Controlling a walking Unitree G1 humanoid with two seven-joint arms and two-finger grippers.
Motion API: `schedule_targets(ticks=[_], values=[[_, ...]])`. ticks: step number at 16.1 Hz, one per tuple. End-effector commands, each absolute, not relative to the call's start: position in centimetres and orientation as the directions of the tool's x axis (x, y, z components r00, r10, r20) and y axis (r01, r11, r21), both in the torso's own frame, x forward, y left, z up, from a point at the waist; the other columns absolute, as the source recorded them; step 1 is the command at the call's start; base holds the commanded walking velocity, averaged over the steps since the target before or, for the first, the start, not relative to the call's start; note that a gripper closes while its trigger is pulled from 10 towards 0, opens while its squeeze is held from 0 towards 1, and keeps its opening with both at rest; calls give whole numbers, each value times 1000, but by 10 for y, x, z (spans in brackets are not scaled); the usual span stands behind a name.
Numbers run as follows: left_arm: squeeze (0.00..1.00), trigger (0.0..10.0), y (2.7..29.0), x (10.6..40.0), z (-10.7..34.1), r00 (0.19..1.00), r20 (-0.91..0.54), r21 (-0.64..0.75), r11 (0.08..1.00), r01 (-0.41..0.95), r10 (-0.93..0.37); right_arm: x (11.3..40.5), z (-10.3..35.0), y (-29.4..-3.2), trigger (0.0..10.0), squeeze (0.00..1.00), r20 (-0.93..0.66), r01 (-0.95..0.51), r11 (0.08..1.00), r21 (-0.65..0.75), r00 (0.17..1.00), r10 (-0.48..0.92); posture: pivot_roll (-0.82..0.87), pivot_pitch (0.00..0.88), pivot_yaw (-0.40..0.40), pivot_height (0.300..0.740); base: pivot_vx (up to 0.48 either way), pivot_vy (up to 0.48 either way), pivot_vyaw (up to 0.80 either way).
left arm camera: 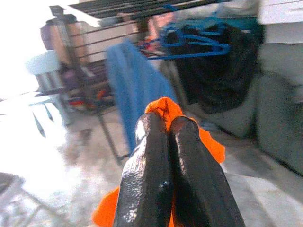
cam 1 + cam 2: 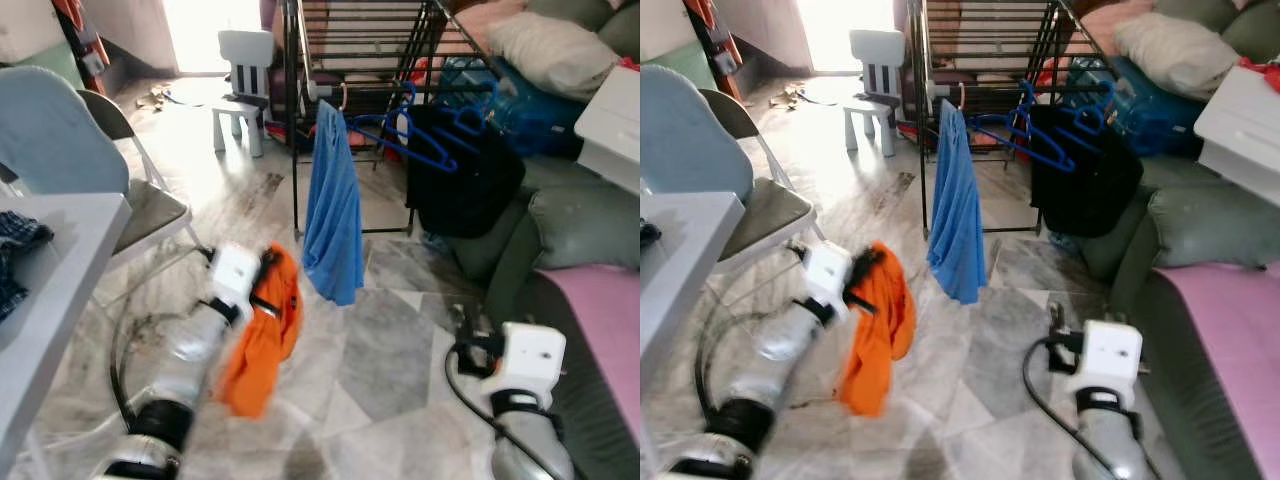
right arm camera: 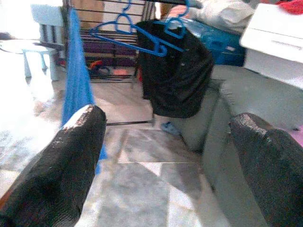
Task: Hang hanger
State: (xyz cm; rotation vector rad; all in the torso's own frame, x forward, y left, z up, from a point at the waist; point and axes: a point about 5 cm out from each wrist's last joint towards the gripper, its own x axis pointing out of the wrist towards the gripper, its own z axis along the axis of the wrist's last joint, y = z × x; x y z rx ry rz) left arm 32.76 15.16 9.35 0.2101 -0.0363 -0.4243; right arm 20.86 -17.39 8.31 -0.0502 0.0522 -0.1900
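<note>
While we face the rack at twelve o'clock, a blue towel and an empty blue hanger hang from it beside black clothing. Our left gripper pinches an orange cloth at nine o'clock. Our right gripper is spread at four o'clock.

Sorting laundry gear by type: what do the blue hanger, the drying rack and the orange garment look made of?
Blue hanger: probably plastic, smooth, uniformly coloured. Drying rack: likely metal, thin dark painted bars. Orange garment, held in the left pincer: soft woven or knit fabric, limp and folded.
</note>
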Motion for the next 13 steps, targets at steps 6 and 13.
schedule_targets(ticks=[6,13], values=[[0,10000,158,335,91,918,-50,245,886,394,-394,206,72,-176,10000,0,-69,234,972,-39,969,-236,39,0,-1,740,257,0,0],[0,10000,184,327,86,947,-95,283,904,321,-306,203,82,-212,10000,0,-57,314,948,-48,947,-316,58,0,-12,740,215,0,0]])
